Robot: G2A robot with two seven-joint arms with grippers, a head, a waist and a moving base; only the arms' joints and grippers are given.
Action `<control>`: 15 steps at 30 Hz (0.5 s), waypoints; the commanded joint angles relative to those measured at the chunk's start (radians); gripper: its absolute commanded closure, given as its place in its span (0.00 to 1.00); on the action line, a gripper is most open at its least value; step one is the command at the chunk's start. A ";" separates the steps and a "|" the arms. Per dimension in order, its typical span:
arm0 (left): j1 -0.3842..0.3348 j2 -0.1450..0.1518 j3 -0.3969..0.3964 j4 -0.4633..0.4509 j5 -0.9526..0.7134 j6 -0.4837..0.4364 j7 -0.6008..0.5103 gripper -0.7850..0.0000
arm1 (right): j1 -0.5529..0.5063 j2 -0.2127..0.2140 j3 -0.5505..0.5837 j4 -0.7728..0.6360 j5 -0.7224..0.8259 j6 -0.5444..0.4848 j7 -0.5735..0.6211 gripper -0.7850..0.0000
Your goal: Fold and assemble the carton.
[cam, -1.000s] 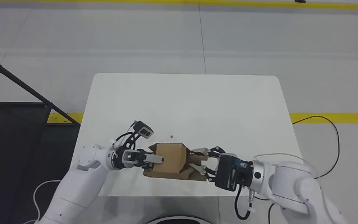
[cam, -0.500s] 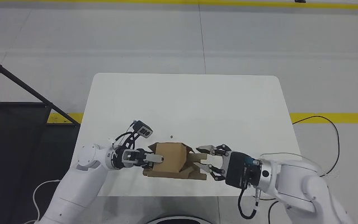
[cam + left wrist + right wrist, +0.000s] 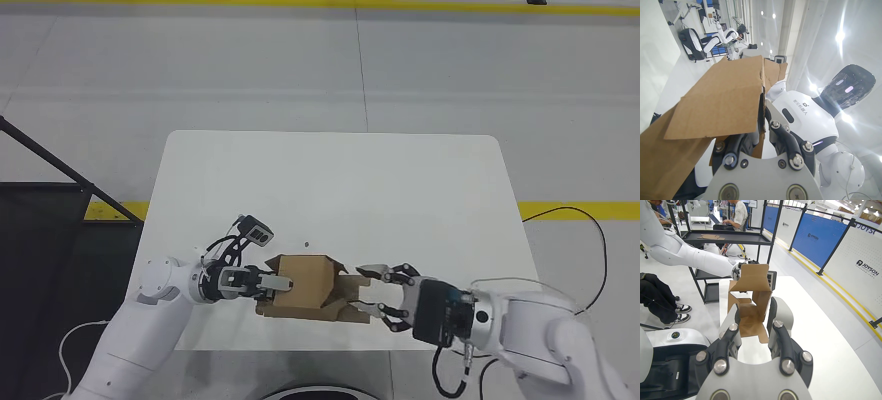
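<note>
You're looking at one carton (image 3: 305,287), one table (image 3: 420,180) and two grippers: one left gripper (image 3: 284,285), one right gripper (image 3: 366,290). Each gripper is showing two fingers (image 3: 781,313), so you're counting four fingers total. Past the table you're also getting one black rack (image 3: 725,237).

Top view: from high overhead, straight down at the table (image 3: 400,180), far off. Left wrist view: hard against the carton (image 3: 715,98), tilted up toward the ceiling (image 3: 810,28). Right wrist view: low and near, facing the carton's open end. Shared by all three: carton.
</note>
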 commanded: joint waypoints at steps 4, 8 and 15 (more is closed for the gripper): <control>0.000 -0.001 0.000 0.000 0.001 0.000 0.000 1.00 | 0.015 -0.002 -0.025 0.006 0.000 0.004 0.012 0.53; 0.000 -0.001 0.000 0.001 0.002 0.001 -0.002 1.00 | 0.031 -0.004 -0.044 0.013 -0.006 0.019 0.024 0.53; 0.001 -0.002 -0.002 0.000 -0.001 -0.001 -0.006 1.00 | 0.056 -0.008 -0.068 0.024 -0.020 0.060 0.040 0.54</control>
